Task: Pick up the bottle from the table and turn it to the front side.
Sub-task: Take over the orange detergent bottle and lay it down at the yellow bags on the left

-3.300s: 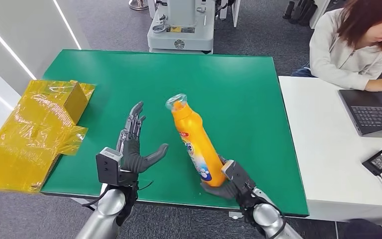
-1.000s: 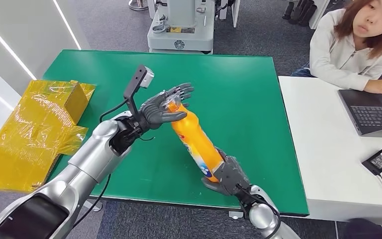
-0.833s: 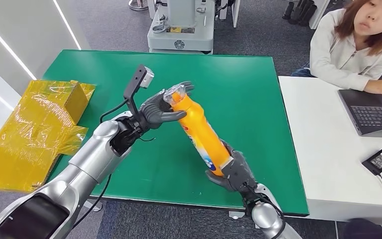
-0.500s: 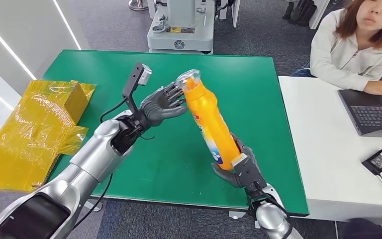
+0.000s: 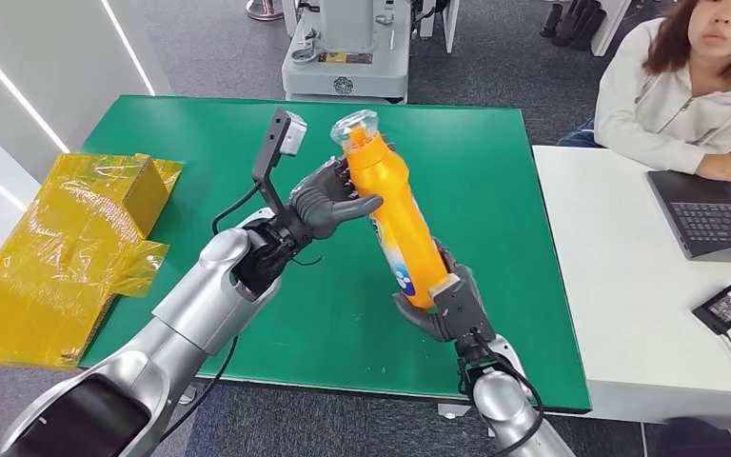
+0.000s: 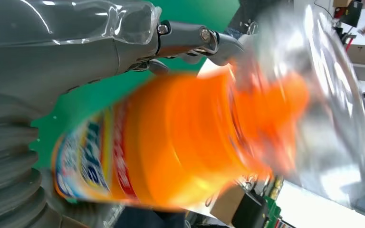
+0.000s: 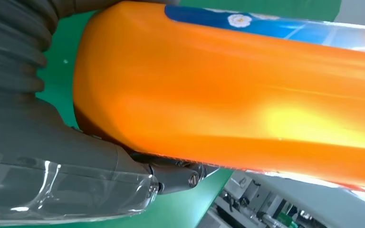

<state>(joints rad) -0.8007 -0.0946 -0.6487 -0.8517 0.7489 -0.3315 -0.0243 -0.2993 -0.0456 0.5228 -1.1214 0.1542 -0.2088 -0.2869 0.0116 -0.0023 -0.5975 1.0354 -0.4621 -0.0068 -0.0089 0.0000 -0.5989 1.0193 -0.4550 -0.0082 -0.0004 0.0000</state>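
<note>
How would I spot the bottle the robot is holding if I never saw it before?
Look over the green table. Both hands, the right hand low and the left hand high, hold one tall orange bottle. It has clear plastic over its cap and a blue label near the bottom.

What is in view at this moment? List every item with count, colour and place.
bottle: 1, orange, clear-wrapped cap, held above the table, nearly upright
table: 1, green, centre
wrapped box: 1, yellow, on the table's left end
white desk: 1, right
laptop: 1, grey, on the desk
power adapter: 1, black, on the desk
machine: 1, grey, behind the table
person: 1, white top, at the desk
left hand: grey, on the bottle's neck
right hand: grey, gripping its base
</note>
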